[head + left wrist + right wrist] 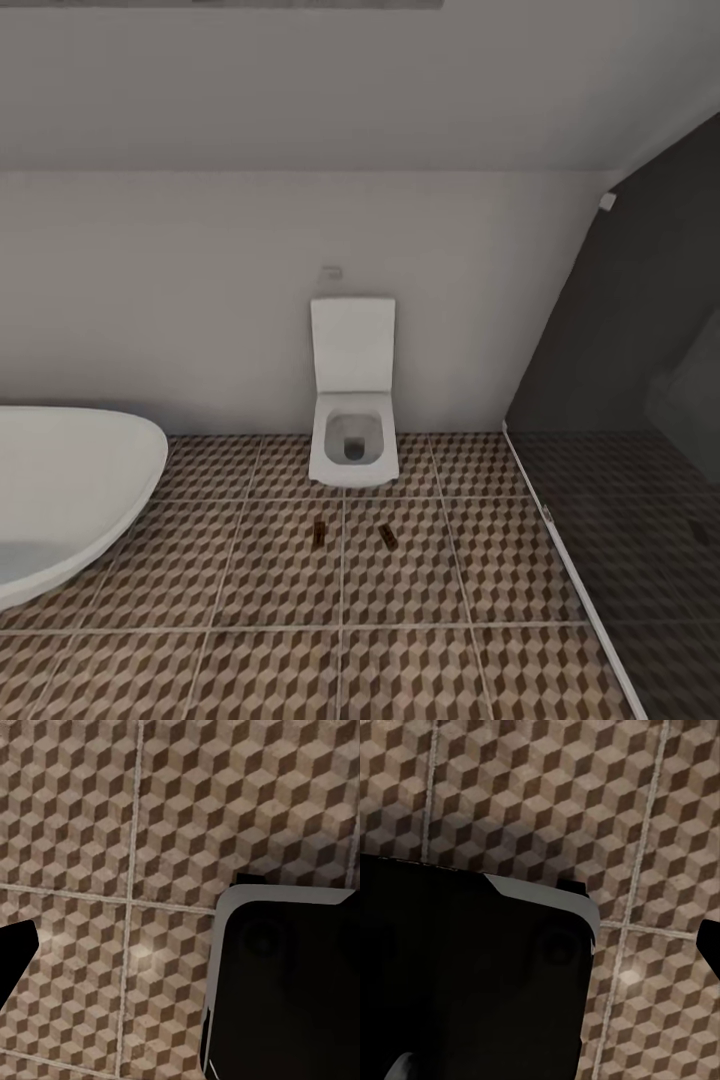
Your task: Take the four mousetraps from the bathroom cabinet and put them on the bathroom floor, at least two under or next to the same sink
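- Foreground, lower frame of the head view: the bathroom floor [280, 660], tiled in a brown and cream cube pattern; both wrist views look down on the same tiles past dark robot bodywork.
- Neither tool's fingers can be made out, so whether each is apart or together cannot be told.
- Centre: two mousetraps [319, 534] [386, 536] lie flat on the tiles, near each other, just in front of the toilet [350, 440].
- Judgement: they rest on the required floor surface, but beside the toilet, not a sink, so the sink condition appears unmet.
- Left edge: a white bathtub [70, 490].
- Right: the dark shower area [640, 520].
- Far: the pale wall [200, 290].
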{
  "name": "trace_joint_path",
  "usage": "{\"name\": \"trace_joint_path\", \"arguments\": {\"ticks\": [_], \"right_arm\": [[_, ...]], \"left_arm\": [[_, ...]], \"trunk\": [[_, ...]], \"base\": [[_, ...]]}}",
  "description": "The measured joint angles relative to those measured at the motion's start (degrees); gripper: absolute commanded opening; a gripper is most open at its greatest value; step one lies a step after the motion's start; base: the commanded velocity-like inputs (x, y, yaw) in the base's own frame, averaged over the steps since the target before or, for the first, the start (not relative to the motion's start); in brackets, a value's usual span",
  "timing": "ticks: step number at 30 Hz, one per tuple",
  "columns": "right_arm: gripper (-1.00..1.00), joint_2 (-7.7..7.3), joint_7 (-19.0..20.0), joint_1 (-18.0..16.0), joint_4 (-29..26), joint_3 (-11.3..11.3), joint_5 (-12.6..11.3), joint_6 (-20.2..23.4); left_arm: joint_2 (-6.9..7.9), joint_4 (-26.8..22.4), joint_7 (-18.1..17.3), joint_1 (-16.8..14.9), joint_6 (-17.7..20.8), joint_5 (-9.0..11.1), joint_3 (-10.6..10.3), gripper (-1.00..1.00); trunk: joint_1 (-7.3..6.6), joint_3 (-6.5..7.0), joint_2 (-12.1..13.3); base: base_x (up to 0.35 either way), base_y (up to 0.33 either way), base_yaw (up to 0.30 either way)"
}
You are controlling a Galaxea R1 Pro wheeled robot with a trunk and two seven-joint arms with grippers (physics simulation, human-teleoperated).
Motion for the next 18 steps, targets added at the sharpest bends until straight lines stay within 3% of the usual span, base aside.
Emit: {"name": "trace_joint_path", "arguments": {"ticks": [18], "right_arm": [[1.0,0.19,0.04,0.0,0.02,0.06,0.01,-0.02]], "left_arm": [[0.01,0.02,-0.02,0.08,-0.04,0.0,-0.01,1.0]], "trunk": [[0.0,1.7,0.0]], "base": [[0.0,0.0,0.0]]}}
